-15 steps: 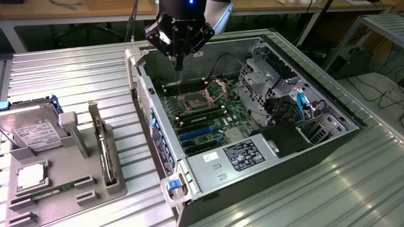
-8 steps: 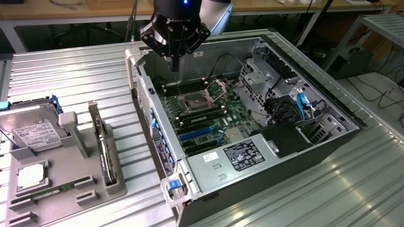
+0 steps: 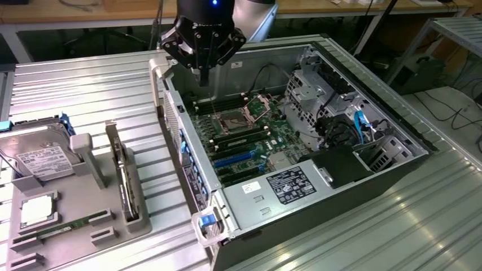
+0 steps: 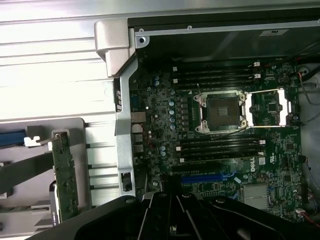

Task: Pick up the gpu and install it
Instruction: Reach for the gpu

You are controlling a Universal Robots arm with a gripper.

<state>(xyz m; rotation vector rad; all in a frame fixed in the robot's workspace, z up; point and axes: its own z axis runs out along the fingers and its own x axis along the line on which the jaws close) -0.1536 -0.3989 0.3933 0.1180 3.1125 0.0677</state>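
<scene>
The gpu (image 3: 123,169) stands on edge in a grey holder (image 3: 139,223) on the table, at the exterior view's left of the open computer case (image 3: 316,169). In the wrist view the gpu (image 4: 64,175) shows as a green card edge beside the case wall. My gripper (image 3: 202,76) hangs above the case's far corner, over the motherboard (image 3: 249,135), well away from the gpu. Its fingers (image 4: 165,215) are shut together with nothing between them.
A hard drive (image 3: 42,161), a CPU chip (image 3: 38,209) and a RAM stick (image 3: 64,228) lie in the grey fixtures at the exterior view's left. Inside the case are an open CPU socket (image 4: 222,112), blue card slots (image 3: 233,159) and a power supply (image 3: 290,183).
</scene>
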